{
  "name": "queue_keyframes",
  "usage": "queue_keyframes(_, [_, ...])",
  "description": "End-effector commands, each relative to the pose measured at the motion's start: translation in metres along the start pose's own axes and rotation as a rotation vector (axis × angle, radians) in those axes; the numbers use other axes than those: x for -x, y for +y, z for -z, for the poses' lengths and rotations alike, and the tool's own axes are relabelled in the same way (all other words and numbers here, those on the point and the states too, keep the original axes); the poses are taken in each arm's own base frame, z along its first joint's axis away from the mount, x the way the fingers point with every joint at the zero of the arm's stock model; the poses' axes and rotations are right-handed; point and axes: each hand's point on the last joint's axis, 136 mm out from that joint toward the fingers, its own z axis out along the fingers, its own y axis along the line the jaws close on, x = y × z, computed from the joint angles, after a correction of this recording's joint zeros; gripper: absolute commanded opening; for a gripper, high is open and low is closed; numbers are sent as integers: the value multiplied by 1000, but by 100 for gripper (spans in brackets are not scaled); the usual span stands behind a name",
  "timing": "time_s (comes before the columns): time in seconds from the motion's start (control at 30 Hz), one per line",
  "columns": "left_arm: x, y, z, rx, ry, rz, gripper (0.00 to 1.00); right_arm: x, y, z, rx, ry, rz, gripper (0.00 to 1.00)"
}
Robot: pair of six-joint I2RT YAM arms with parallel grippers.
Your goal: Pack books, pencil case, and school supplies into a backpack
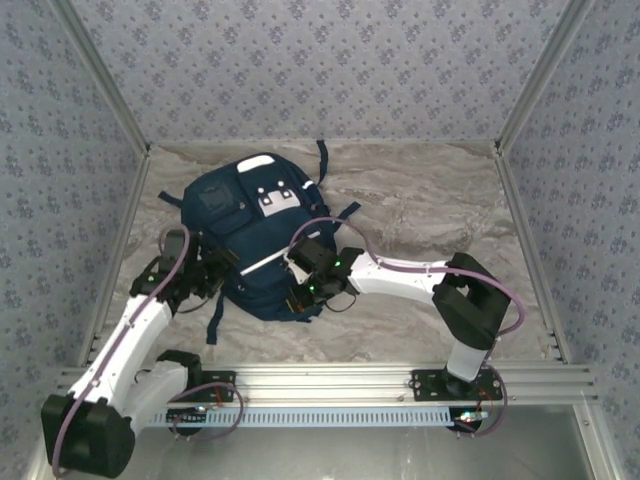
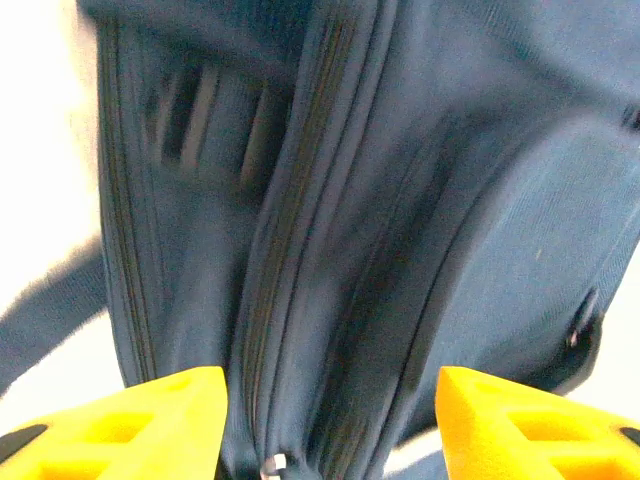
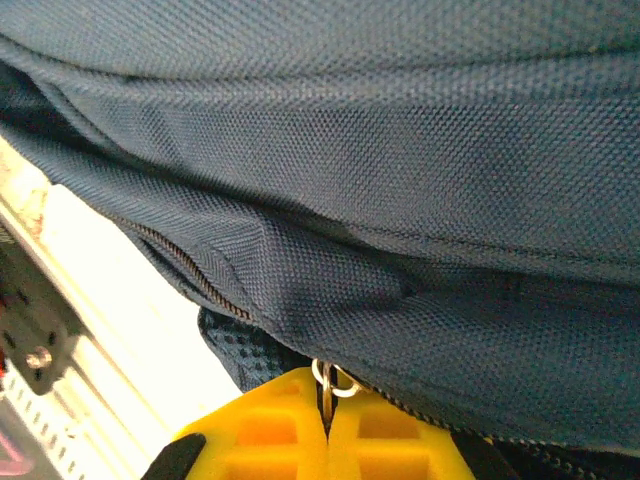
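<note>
Top external: one backpack (image 1: 235, 225) on one table (image 1: 430, 210).

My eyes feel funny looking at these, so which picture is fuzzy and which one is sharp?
Left wrist view: the backpack is smeared and fuzzy, and the table beside it glares white. Right wrist view: sharp, with the cloth weave and the zipper ring in the right hand clear. Top view: even light, soft shadows.

Even, soft overhead light; left wrist view smeared (edges blown white); right-wrist backpack (image 3: 400, 150) weave crisp.
</note>
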Motion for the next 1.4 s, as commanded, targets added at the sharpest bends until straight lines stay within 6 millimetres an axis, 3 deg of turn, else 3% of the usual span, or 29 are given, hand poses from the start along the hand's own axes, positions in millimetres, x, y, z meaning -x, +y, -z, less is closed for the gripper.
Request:
queue_keyframes(0.0, [-39,26,5,52,118,146,60,14,27,-4,93,-32,-20,0])
queue_keyframes(0.17, [-57,47,7,53,112,227,62,10,30,-14,100,-18,-19,0])
queue_keyframes(0.23, [-59,56,3,64,105,248,62,20,40,-10,118,-41,-4,0])
queue_keyframes(0.37, [-66,68,-10,86,125,290,60,20,38,-10,106,-42,-2,0])
queue_keyframes(0.47, [-66,76,-14,107,115,297,55,18,37,-9,102,-40,-1,0])
queue_keyframes(0.6, [-62,73,-24,73,97,296,47,15,34,-11,82,-37,2,0])
queue_keyframes(0.67, [-59,74,-27,76,82,283,38,14,30,-11,63,-33,5,0])
queue_keyframes(0.8, [-49,73,-29,88,40,240,16,8,16,-5,-29,-4,35,0])
queue_keyframes(0.93, [-40,72,-27,95,20,221,1,-6,-2,2,-112,43,55,0])
queue_keyframes(1.13, [-30,71,-21,95,2,205,0,-20,-39,14,-250,93,78,0])
queue_keyframes(1.27, [-27,69,-19,96,-7,174,0,-10,-63,27,-302,65,62,0])
queue_keyframes(1.37, [-23,66,-16,100,-18,132,0,-14,-90,33,-357,68,34,0])
